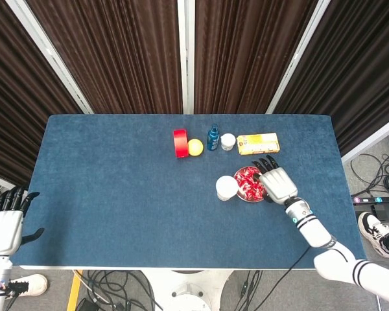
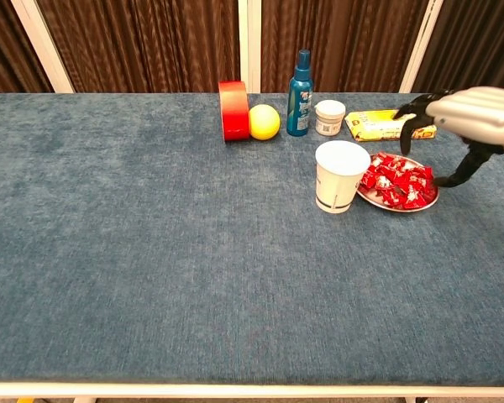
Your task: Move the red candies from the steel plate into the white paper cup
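A steel plate [image 1: 244,197] [image 2: 385,204] piled with red candies [image 1: 247,182] [image 2: 392,182] lies right of centre on the blue table. Just left of it, touching or nearly so, stands the white paper cup [image 1: 226,188] [image 2: 338,175], upright. My right hand [image 1: 277,181] [image 2: 475,117] hovers over the plate's right side, palm down, fingers spread, holding nothing. In the chest view its thumb hangs down beside the plate's right rim. My left hand [image 1: 6,223] stays off the table's left front corner, fingers apart and empty; the chest view does not show it.
Behind the plate runs a row: red tape roll [image 1: 179,142], yellow ball [image 1: 195,147], blue spray bottle [image 1: 212,137], small white jar [image 1: 228,141] and yellow box [image 1: 258,143]. The right forearm [image 1: 311,223] crosses the table's front right part.
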{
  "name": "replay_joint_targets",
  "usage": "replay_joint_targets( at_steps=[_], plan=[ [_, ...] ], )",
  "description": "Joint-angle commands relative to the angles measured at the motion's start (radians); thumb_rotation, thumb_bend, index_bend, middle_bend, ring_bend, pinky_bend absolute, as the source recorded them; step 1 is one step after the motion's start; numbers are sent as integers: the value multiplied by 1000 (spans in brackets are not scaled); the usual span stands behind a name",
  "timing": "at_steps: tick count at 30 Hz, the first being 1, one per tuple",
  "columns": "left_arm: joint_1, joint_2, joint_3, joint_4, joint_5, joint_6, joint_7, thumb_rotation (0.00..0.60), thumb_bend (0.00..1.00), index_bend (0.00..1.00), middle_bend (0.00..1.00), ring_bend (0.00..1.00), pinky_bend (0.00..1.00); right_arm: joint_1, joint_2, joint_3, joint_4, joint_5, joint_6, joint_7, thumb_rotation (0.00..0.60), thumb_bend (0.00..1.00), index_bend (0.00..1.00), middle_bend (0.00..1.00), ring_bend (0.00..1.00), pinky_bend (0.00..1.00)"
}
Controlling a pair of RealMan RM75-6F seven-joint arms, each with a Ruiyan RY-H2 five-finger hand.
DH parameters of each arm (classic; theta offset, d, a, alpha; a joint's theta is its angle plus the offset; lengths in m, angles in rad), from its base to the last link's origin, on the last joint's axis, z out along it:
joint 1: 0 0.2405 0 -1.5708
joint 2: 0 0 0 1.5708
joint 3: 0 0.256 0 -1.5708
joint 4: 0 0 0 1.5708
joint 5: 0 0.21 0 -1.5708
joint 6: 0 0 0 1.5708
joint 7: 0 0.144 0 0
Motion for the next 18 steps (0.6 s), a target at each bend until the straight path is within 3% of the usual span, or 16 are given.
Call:
replay_joint_targets(
  at_steps=[1,18],
  plan=[
    [0,-1,-1,3,0,0,-3,600,0,259,153,92,127,14,-46,-17,51,-12,2,37,600,149,427,30,0,0],
    [6,-16,4,40,-11,-10,-34,600,0,259,153,92,127,40,-184,-50,216,-17,-4,101,600,197,468,33,0,0]
  ],
)
